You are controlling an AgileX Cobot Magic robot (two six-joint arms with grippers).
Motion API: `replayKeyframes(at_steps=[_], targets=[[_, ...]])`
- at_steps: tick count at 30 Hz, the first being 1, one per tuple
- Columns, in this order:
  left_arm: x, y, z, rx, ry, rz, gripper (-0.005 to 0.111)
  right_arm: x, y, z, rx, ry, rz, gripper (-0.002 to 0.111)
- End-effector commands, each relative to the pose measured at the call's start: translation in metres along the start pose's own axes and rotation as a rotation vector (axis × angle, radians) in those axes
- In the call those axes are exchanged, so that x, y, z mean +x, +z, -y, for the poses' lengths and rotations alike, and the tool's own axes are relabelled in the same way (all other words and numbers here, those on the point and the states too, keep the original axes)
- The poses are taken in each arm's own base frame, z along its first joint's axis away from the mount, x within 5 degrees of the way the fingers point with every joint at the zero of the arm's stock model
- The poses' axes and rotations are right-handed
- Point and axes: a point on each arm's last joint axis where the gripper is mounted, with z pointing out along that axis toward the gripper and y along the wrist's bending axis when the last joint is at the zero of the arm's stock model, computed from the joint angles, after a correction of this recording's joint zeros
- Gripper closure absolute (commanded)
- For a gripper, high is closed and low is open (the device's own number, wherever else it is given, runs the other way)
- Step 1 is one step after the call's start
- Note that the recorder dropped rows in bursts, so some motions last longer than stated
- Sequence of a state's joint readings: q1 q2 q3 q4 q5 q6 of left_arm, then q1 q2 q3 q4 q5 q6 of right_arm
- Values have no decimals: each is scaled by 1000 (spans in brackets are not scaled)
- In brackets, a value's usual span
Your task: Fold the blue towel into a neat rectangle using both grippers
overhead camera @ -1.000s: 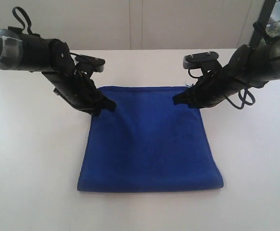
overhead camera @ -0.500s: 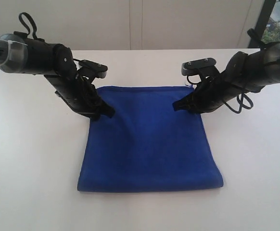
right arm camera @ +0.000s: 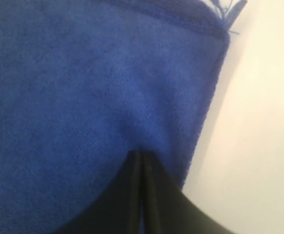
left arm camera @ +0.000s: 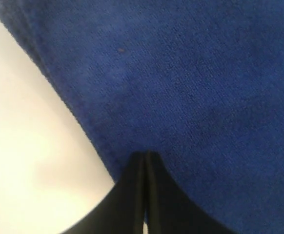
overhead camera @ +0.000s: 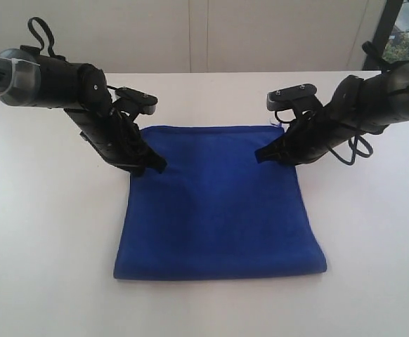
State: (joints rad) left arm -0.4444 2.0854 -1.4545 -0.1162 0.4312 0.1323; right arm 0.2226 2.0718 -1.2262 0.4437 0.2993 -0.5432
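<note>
the blue towel (overhead camera: 218, 210) lies flat on the white table (overhead camera: 43, 246) as a roughly square pad with a rounded near edge, so one fold looks already laid down and another is probably left; for that the jaws would have to part and pinch an edge or corners. the left gripper (overhead camera: 157, 165) and the right gripper (overhead camera: 261, 153) are both clenched with no cloth seen between the jaws, tips at the towel's left and right edges near its far corners, touching or just above the pile

Exterior looks down frontally; 2 wrist views hug the towel (left arm camera: 181, 97).
</note>
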Motion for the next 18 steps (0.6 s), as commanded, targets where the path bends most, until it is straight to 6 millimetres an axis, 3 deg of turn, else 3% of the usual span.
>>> replayKeyframes(at_steps=[1,9,18], targets=[[10,8,-1,3,17,-77,107,0,-3,5,11,-10,0,108],[-4,-8,-1,2,24,-40,107,-26,-51,3,32,-25,134,108],[-15,-56,4,8,39,-1,107,-27,-87,-8,-43,-45,79,108]])
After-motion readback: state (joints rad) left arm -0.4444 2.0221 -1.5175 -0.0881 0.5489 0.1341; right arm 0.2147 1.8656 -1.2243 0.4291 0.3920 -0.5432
